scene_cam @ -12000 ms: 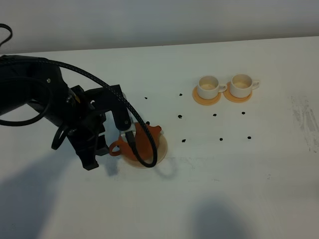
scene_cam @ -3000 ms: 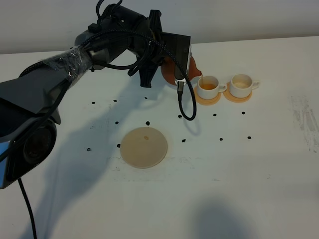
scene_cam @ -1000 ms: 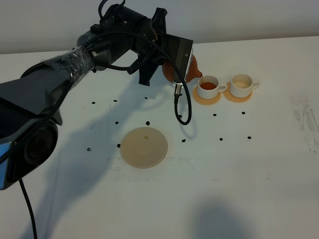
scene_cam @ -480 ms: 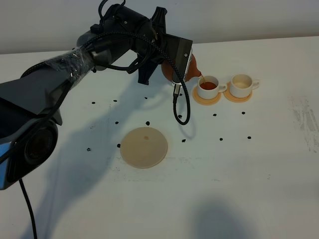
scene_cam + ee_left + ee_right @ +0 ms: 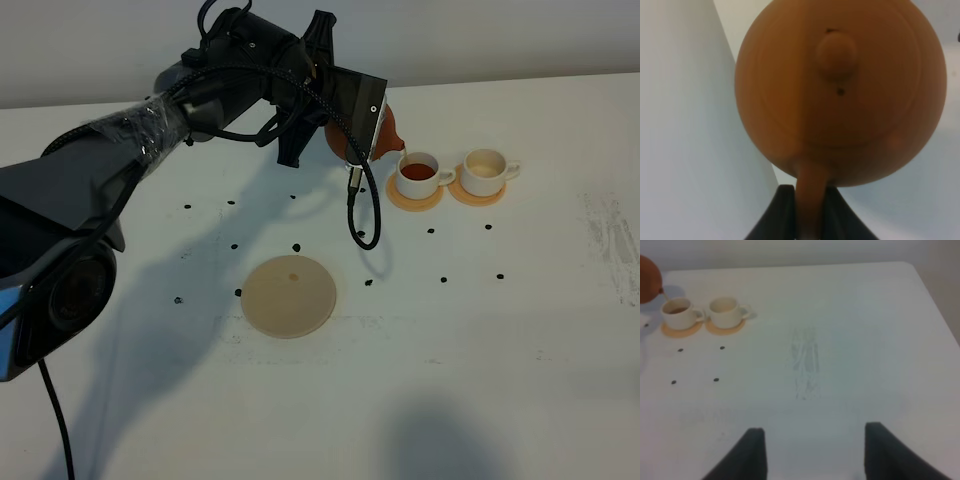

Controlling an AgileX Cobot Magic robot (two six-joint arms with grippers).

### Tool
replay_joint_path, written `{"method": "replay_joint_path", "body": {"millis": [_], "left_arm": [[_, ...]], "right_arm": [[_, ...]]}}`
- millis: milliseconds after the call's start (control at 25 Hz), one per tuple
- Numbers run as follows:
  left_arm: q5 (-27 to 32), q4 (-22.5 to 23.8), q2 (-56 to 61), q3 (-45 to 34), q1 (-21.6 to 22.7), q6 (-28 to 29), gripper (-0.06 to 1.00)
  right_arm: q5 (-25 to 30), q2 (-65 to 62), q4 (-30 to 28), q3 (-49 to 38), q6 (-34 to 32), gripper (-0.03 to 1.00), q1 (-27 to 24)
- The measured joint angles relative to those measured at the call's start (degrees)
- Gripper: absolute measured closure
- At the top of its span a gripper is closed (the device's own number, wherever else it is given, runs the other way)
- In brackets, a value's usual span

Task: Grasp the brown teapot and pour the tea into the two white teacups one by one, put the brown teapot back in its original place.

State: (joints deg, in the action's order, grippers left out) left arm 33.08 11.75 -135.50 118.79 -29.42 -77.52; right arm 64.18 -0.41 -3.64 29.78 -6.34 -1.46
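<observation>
Left pincer [image 5: 809, 212]: clamped tight on the loop handle of the brown teapot [image 5: 840, 90], a dark finger pressed to each side of the handle.
Teapot held in the air, well clear of the worktop [image 5: 500, 350], tipped spout-down. In the high view most of it is hidden behind the arm's wrist block; only its spout side and part of its body on the block's other side show.
Spout sits just above the rim of the first teacup [image 5: 417, 174]. A thin stream of tea [image 5: 404, 157] runs from spout to cup. This cup holds dark reddish tea.
Second teacup [image 5: 485, 171]: just beside the first, on the side away from the teapot, cream inside, no tea visible.
Each cup stands on an orange coaster [image 5: 408, 205].
Tan disc [image 5: 289, 295]: bare, well apart from the cups, nearer the front edge.
Small black dots [image 5: 296, 247] are scattered between disc and cups.
Right pincer [image 5: 815, 440]: fingers spread wide, holding nothing, above bare worktop away from the cups.
</observation>
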Motion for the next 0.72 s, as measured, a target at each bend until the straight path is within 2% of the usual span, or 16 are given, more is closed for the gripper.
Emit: {"method": "replay_joint_path", "body": {"millis": [720], "left_arm": [[-0.61,1.02,0.0,0.0,-0.36,0.0,0.83]], "right_arm": [[0.0,0.0,0.0,0.0,0.0,0.54,0.0]]}}
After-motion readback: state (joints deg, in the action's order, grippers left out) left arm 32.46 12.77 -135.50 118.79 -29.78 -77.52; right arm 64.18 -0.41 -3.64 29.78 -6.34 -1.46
